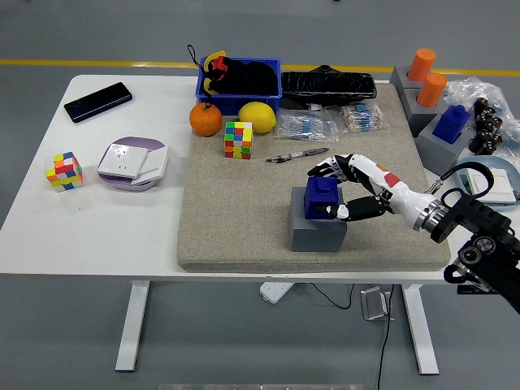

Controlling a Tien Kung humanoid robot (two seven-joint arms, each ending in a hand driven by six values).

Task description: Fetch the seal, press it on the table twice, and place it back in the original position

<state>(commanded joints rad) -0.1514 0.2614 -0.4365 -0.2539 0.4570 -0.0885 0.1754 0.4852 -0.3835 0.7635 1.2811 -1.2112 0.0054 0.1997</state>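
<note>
Tan mat [244,227], blue seal [322,197] on its base, between right hand [340,188] fingers.

Centre right: dark blue block-shaped seal [322,197] on a grey square base [318,230]; tan felt mat [244,211]; white counter [97,219]; upper centre: orange round fruit [205,119], yellow lemon [257,117].

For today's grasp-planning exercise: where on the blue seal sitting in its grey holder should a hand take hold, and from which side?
Grip the blue seal by the upper body standing clear of the grey holder, since its lower part is sunk in the holder. Come from the right, fingers on opposite flat side faces, as the right hand is placed, probably then lifting straight up.
</note>
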